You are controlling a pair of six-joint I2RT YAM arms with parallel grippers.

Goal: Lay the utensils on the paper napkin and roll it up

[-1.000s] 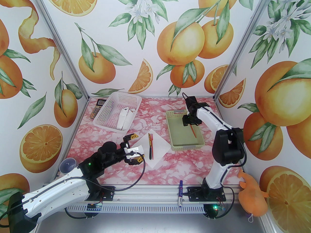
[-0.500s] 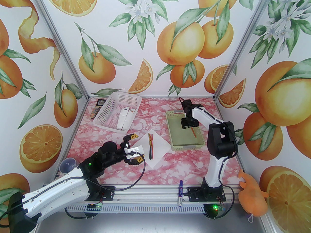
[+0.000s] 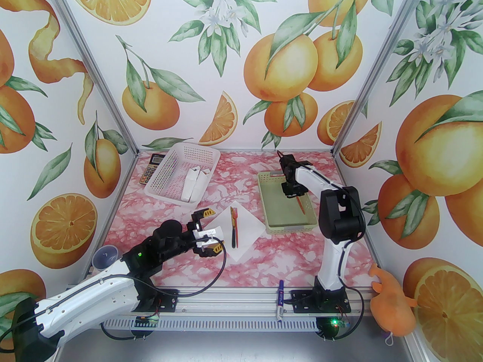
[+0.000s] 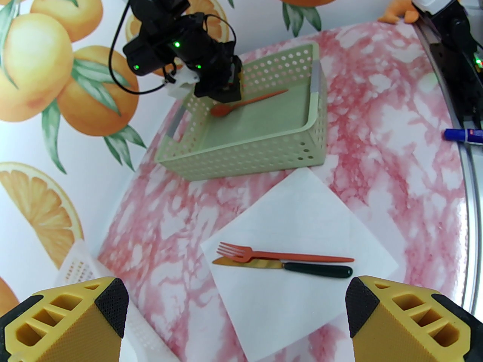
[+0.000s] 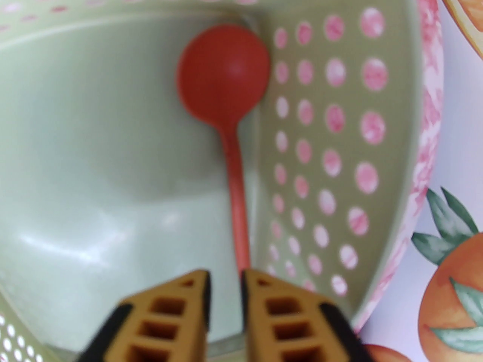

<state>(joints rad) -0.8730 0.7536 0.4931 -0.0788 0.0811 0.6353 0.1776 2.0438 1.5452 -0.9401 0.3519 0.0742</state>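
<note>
The white paper napkin (image 3: 247, 226) (image 4: 302, 209) lies as a diamond at the table's middle. On it, side by side, are an orange-red fork (image 3: 234, 216) (image 4: 264, 255) and a dark-handled knife (image 3: 234, 236) (image 4: 317, 270). My left gripper (image 3: 211, 230) (image 4: 237, 304) hovers open at the napkin's left edge, holding nothing. An orange-red spoon (image 3: 300, 204) (image 4: 260, 97) (image 5: 226, 77) lies in the green tray (image 3: 290, 227) (image 4: 245, 160) (image 5: 324, 126). My right gripper (image 3: 293, 194) (image 4: 226, 92) (image 5: 225, 277) is down in the tray over the spoon's handle. Its jaws stand a narrow gap apart, and the handle runs in under the right finger's edge.
A white perforated basket (image 3: 181, 153) with white cartons stands at the back left, a calculator (image 3: 149, 168) beside it. A blue-and-white marker (image 3: 280, 302) (image 4: 464, 134) lies on the front rail. A purple cup (image 3: 105, 256) sits front left, an orange plush toy (image 3: 392, 304) front right.
My right gripper has sunk lower into the green tray over the spoon, and its jaws have narrowed. The left arm, napkin, fork and knife have not moved.
</note>
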